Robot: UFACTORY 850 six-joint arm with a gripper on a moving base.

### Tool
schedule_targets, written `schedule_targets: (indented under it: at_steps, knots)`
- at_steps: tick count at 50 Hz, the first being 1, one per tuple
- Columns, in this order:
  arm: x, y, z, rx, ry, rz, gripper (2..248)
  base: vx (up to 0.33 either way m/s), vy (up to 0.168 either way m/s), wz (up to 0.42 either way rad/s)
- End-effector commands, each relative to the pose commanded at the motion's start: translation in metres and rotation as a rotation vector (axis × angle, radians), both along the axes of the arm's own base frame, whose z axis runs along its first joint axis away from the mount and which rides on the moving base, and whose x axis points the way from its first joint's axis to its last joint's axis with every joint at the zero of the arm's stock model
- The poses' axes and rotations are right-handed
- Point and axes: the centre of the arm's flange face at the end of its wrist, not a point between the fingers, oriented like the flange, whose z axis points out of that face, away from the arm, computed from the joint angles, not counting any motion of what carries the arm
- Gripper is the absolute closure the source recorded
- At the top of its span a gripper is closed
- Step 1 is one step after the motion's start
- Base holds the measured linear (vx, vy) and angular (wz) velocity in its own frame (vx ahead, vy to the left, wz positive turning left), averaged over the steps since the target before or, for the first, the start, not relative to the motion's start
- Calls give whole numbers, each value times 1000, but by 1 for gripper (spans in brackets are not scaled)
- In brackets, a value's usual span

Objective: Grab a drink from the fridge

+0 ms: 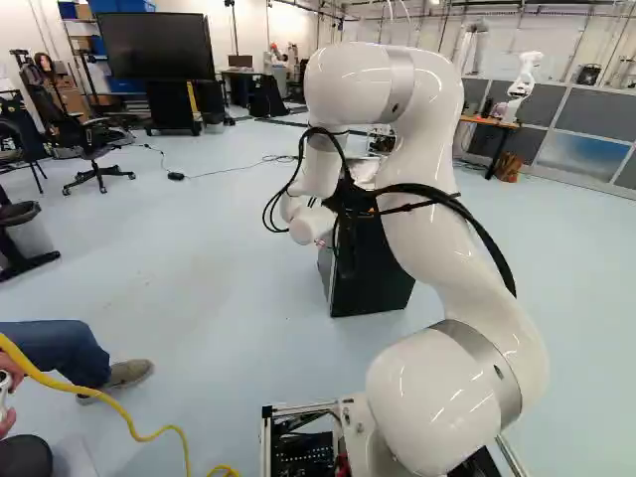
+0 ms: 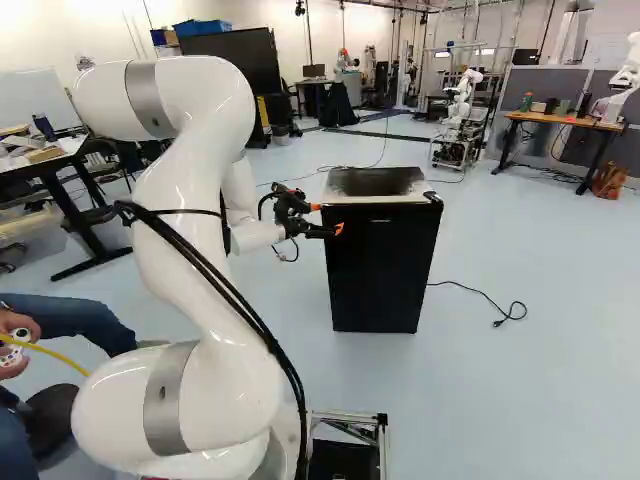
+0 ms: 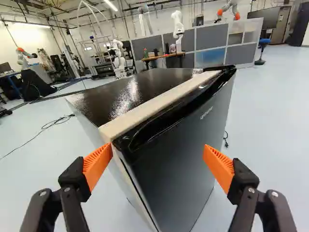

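My gripper is beside the upper left edge of the small black fridge in the right base view. In the wrist view the gripper stands open, its orange pads wide apart with the near corner of the fridge ahead of and between them. Nothing is gripped. The fridge door appears closed, its upper edge running away from the gripper. No drink shows; the inside of the fridge is hidden.
A dark cable lies on the floor right of the fridge. At the left of the left base view, a seated person's leg and a yellow cable are near the base. Another robot stands farther back.
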Motion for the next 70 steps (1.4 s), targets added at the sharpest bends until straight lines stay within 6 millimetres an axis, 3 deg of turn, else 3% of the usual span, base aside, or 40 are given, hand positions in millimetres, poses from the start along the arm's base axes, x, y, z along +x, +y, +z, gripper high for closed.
schedule_targets:
  at_steps: [34,70]
  knots:
    - [-17,-7,1,4,18,-46,3,0,0,0]
    - [-82,-16,7,-10,87,-75,3,0,0,-2]
